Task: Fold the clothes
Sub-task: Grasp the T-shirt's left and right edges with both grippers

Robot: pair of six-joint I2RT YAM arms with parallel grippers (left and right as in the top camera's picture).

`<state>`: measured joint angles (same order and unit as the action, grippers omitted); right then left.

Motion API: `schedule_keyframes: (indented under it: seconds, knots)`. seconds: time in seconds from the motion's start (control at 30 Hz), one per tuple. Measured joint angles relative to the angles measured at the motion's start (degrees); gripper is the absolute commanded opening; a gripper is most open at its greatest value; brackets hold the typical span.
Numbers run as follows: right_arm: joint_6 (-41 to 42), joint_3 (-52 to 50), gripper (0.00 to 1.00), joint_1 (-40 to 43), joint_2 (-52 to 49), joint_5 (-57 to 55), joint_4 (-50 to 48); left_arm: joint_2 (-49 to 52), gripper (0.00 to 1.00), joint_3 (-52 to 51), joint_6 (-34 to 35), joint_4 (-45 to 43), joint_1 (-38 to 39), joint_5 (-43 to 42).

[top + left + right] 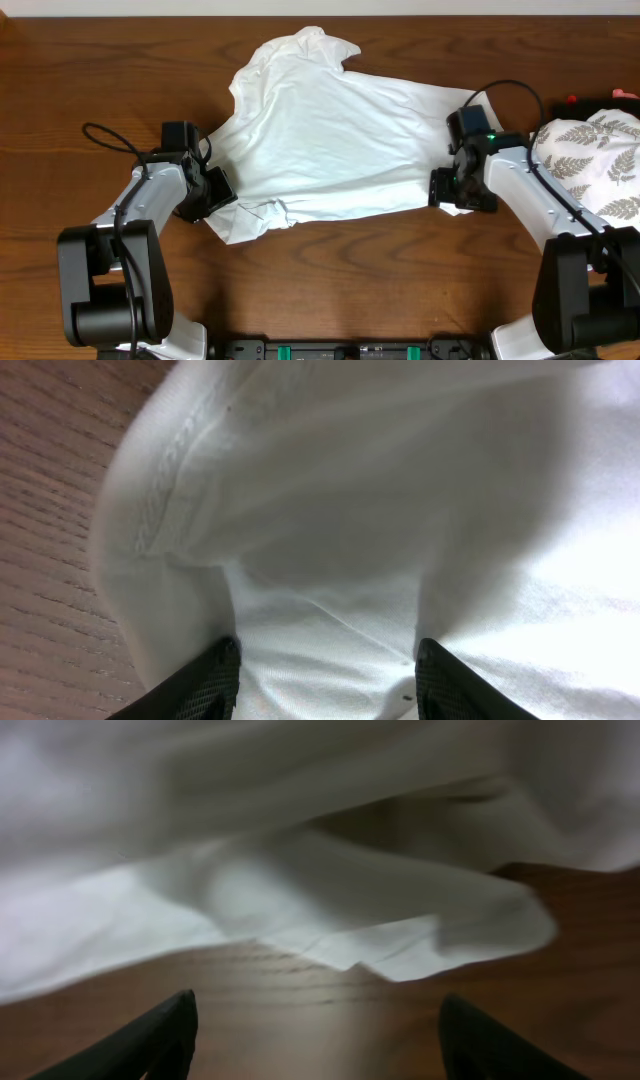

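From overhead, the T-shirt (340, 140) lies spread across the middle of the table (330, 290), its long axis running left to right between my arms. The left fingers (222, 195) sit at its lower left edge and the right fingers (442, 190) at its lower right corner, each arm near its own end.

On the left wrist, the fingers (330, 680) stand apart with white cloth filling the gap; I cannot tell whether they pinch it.

On the right wrist, the fingers (315, 1040) are spread wide over bare wood, with the shirt's corner just ahead, untouched.
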<state>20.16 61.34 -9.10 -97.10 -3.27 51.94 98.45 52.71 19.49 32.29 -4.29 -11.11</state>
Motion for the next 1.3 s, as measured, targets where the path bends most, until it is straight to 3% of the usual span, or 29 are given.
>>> schedule_keyframes:
  seconds: [0.47,0.73,1.3]
  knots:
    - [7.9,0.0,0.7,1.4,0.0,0.9,-1.6,0.0,0.57,0.0,0.0,0.0,0.0,0.0]
    - [10.2,0.0,0.57,1.4,0.0,-0.6,-2.1,-0.1,0.58,-0.1,0.0,-0.2,0.0,0.0]
    - [11.8,-3.0,0.68,2.1,0.0,-4.1,-3.7,-0.1,0.58,-0.1,0.0,-0.2,0.0,0.0]
